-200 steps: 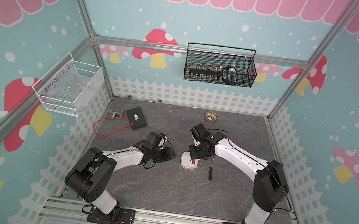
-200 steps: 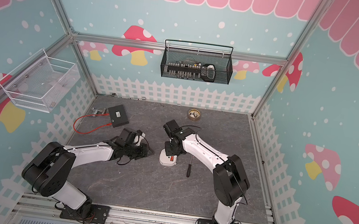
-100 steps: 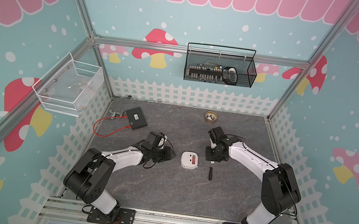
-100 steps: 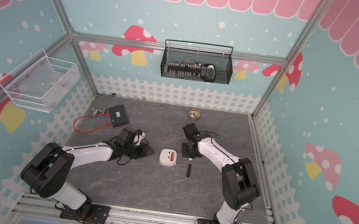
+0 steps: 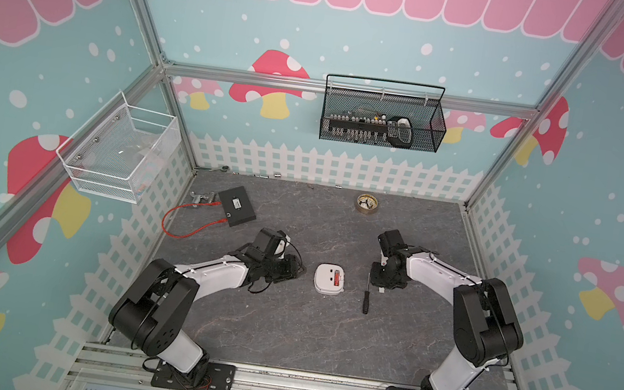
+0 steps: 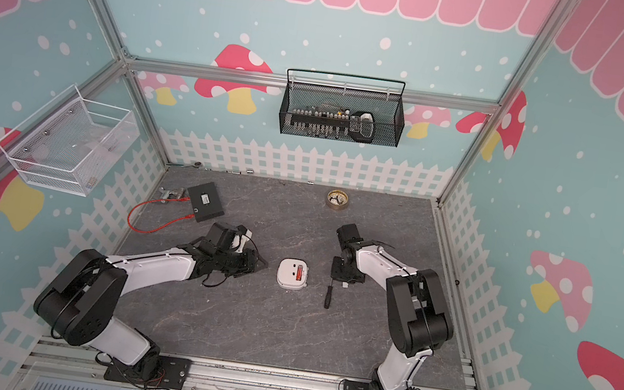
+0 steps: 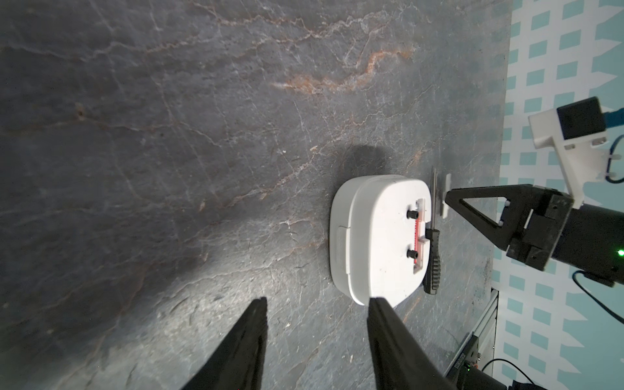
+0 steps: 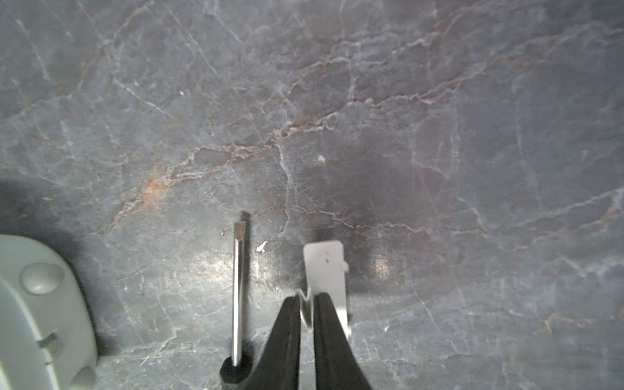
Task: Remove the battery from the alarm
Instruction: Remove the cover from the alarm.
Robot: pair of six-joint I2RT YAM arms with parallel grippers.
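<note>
Alarm back-up; battery seated in its open bay. Right gripper beside alarm, jaws barely parted around lid, grip unclear. Left gripper spread, empty. Leave lid flat, clear of alarm.

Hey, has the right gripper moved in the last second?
Yes. The right gripper was over the alarm; now it is beyond the screwdriver, on the side away from the alarm.

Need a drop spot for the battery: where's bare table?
Bare: the front stretch between alarm and front rail; back centre between black box and compass. Crowded: between alarm and right gripper, with screwdriver and white cover.
</note>
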